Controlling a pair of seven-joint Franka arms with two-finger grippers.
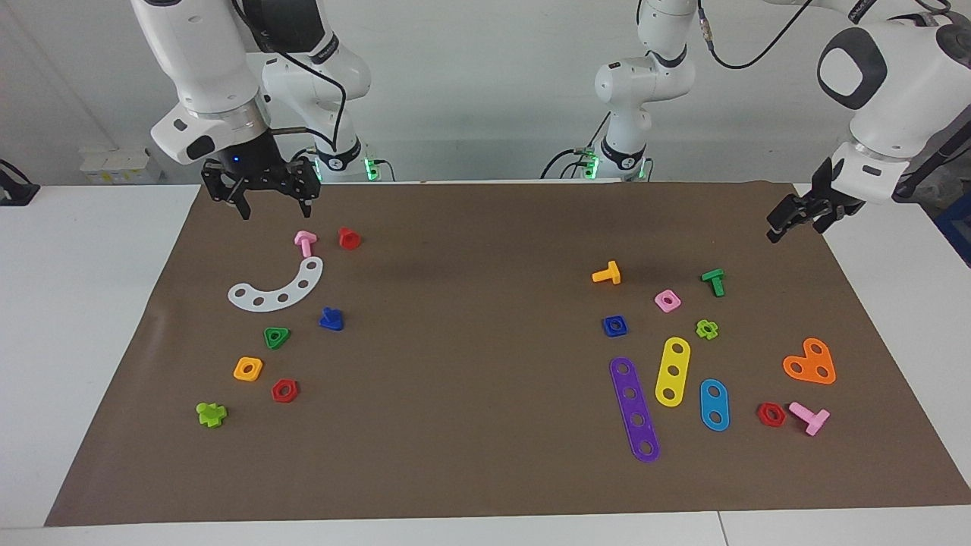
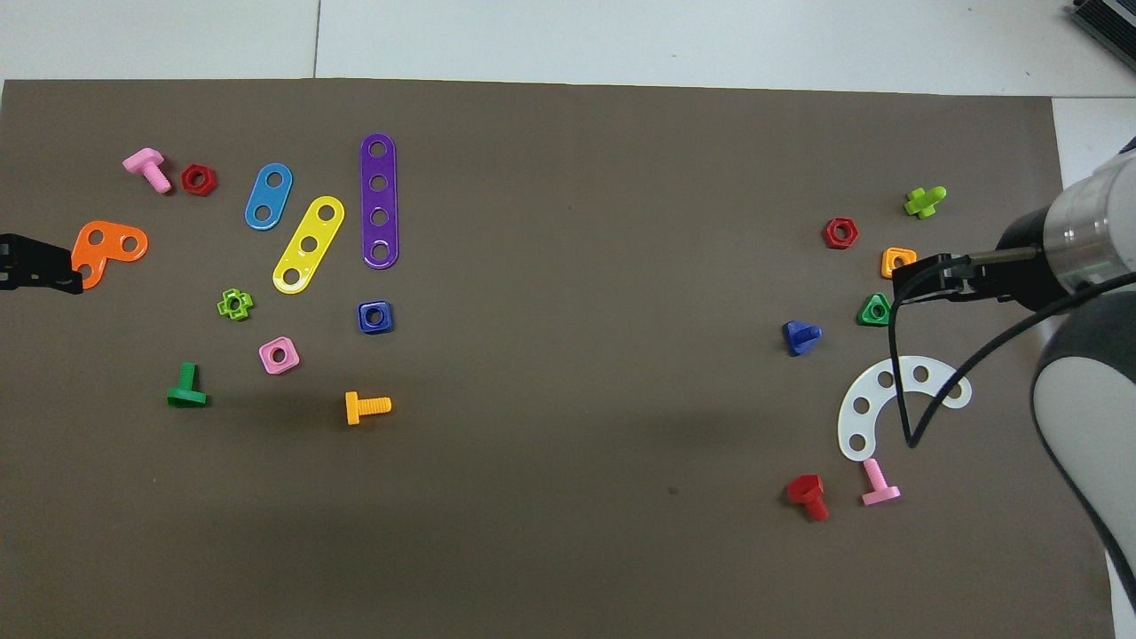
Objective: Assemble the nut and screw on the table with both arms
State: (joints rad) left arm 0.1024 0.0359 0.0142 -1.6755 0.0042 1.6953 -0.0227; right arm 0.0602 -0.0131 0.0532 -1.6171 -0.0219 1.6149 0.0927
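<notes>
The blue square nut (image 1: pixel 615 326) (image 2: pixel 374 317) lies flat on the brown mat of the table (image 1: pixel 470 425), toward the left arm's end, beside a purple strip. The blue screw (image 1: pixel 331 319) (image 2: pixel 800 337) lies toward the right arm's end, just farther from the robots than a white curved strip. My right gripper (image 1: pixel 277 203) hangs open and empty above the mat toward its own end, near a green triangle nut. My left gripper (image 1: pixel 795 220) (image 2: pixel 35 266) hovers open and empty over the mat's edge at its own end.
Near the screw lie a pink bolt (image 1: pixel 305 243), red bolt (image 1: pixel 349 238), white curved strip (image 1: pixel 277 288), green triangle nut (image 1: pixel 276 337), orange nut (image 1: pixel 248 368). Around the nut lie a pink nut (image 1: pixel 667 300), orange bolt (image 1: pixel 608 273), purple strip (image 1: pixel 634 409) and yellow strip (image 1: pixel 673 371).
</notes>
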